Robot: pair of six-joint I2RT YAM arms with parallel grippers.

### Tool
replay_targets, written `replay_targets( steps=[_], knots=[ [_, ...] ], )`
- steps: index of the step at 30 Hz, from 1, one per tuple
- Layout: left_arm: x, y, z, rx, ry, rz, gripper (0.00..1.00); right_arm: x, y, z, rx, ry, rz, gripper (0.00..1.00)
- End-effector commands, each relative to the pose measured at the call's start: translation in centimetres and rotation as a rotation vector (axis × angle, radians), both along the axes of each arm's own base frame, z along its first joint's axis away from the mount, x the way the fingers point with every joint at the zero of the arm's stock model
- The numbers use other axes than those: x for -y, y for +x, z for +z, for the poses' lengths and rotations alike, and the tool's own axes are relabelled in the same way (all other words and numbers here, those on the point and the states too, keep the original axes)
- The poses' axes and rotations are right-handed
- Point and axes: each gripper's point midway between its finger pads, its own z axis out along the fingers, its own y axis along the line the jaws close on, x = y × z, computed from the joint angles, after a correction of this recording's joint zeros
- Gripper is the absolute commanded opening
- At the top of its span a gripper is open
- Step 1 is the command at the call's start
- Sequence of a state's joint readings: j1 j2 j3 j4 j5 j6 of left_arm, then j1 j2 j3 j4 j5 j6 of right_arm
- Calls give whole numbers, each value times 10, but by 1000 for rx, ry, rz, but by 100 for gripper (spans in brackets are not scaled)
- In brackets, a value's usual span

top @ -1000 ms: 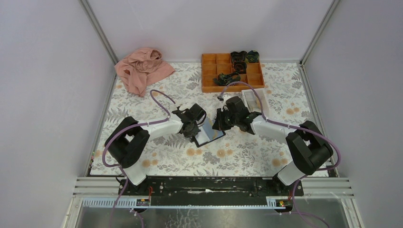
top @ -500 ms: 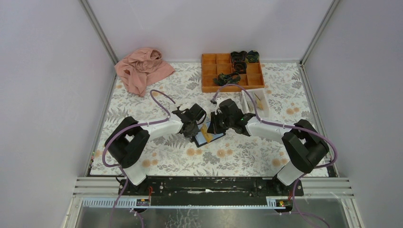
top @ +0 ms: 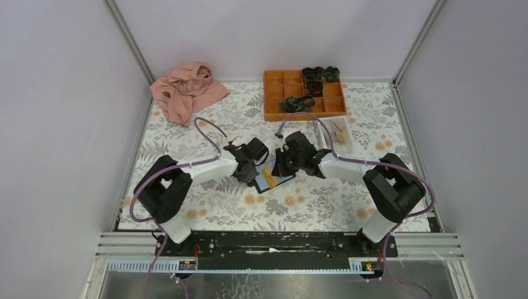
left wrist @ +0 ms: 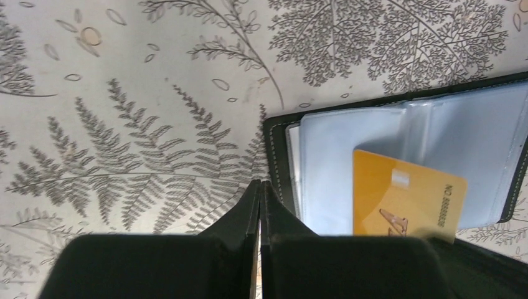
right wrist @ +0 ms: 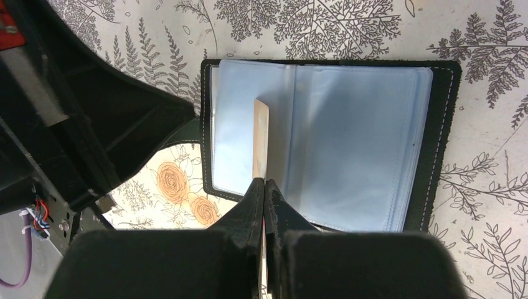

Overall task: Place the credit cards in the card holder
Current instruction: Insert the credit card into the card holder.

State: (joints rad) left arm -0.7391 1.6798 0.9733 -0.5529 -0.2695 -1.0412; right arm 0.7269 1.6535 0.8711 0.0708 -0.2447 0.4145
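The card holder lies open on the table, black with light-blue pocket panels; it also shows in the left wrist view. My right gripper is shut on an orange-yellow credit card. It holds the card on edge, and the card's far end is at the holder's left panel. In the top view the card sits between the two grippers. My left gripper is shut with nothing visible between its fingers. Its tips are at the holder's outer edge.
A small white tray with another card stands behind the right arm. An orange compartment tray with dark items is at the back. A pink cloth lies at the back left.
My right gripper has moved left with the card and brought it down onto the open holder. My left gripper has stayed at the holder's edge, shifting only slightly.
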Motion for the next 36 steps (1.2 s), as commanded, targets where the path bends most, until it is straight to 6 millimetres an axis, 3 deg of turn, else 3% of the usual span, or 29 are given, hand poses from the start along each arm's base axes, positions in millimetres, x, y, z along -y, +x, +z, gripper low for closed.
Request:
replay_targets(
  steps=[1,10,19,21,32,36],
  knots=[
    [-20,-8,14,12,65,14,0,-5,7,-3,20,-13,-13,0],
    [12,7,29,79,-87,-11,0,-5,9,2,33,-20,-15,0],
    [28,18,19,77,-108,-28,0,-3,9,5,33,-36,-8,0],
    [30,20,16,73,-107,-29,0,-3,10,16,52,-22,-8,0],
    [36,21,9,68,-120,-27,0,-2,5,13,36,-19,-2,0],
    [32,17,-2,39,-91,-31,0,-2,5,17,41,-10,-5,0]
  ],
)
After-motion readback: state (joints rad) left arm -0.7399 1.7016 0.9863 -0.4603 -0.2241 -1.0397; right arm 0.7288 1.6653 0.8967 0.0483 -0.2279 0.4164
